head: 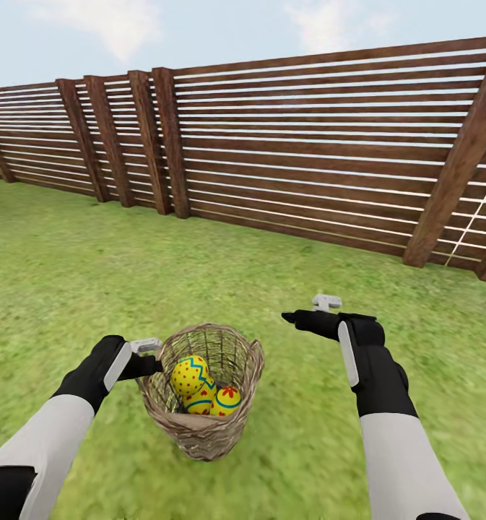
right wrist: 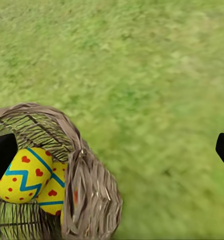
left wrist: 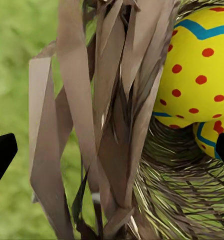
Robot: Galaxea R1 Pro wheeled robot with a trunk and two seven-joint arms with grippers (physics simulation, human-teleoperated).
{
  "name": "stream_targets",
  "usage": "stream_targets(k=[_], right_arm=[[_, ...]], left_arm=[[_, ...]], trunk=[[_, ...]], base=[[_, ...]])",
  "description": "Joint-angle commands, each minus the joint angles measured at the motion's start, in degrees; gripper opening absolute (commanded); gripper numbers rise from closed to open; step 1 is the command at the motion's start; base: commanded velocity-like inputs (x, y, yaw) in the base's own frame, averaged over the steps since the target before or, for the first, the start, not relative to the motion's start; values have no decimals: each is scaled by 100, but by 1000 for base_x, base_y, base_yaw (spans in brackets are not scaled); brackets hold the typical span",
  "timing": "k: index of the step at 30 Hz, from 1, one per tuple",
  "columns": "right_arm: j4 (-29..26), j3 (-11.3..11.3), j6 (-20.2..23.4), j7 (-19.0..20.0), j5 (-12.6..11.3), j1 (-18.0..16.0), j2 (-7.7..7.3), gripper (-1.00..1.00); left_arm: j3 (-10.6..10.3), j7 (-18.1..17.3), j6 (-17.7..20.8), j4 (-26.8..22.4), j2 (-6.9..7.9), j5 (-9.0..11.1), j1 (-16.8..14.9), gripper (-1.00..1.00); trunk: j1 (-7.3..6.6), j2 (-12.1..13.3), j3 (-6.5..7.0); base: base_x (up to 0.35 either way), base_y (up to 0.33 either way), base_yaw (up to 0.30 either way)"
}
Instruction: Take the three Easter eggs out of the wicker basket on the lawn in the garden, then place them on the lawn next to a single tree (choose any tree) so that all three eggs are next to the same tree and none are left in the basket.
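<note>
A green lawn (head: 91,274) is seen stretching back to a brown slatted wooden fence (head: 307,144) under a pale blue sky. On the grass in the foreground a round wicker basket (head: 203,404) is stood, tilted a little, with three yellow eggs (head: 203,386) painted with blue zigzags and red marks piled together inside it. The uppermost egg (head: 190,373) is marked with red dots and a blue zigzag; a second (head: 227,401) beside it bears a red mark on top, and a third is wedged between and below them.

The left gripper (head: 150,355) is held at the basket's left rim, and in the left wrist view its black fingertips (left wrist: 2,152) are seen spread wide to either side of the woven wall (left wrist: 107,130), with the dotted egg (left wrist: 201,65) just behind the strands. Whether the wall is touched cannot be told.

The right gripper (head: 307,312) is held above the grass to the right of the basket, well apart from it. In the right wrist view its fingertips (right wrist: 2,152) are likewise spread, nothing being held between them, and the basket (right wrist: 87,200) with two of the eggs (right wrist: 24,175) is seen near one finger
</note>
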Motion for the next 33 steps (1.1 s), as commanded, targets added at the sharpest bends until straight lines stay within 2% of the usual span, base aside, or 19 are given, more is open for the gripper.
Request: stream_targets(k=[1,23,24,33], right_arm=[[-5,-16,24,44,38,-4,6,100],[13,-16,9,44,19,-4,4,100],[13,-16,8,44,19,-4,4,100],[14,-16,6,44,3,-4,-4,100]], left_arm=[[-16,54,22,-8,4,62,-2,100],[-18,52,51,-14,1,60,-2,100],[-21,53,48,-14,-1,57,-2,-100],[-9,46,60,-13,9,62,-4,-100]], trunk=[[1,-4,-28],[4,-5,-50],[4,-5,-50],[4,-5,-50]], base=[[0,0,0],[0,0,0],[0,0,0],[0,0,0]])
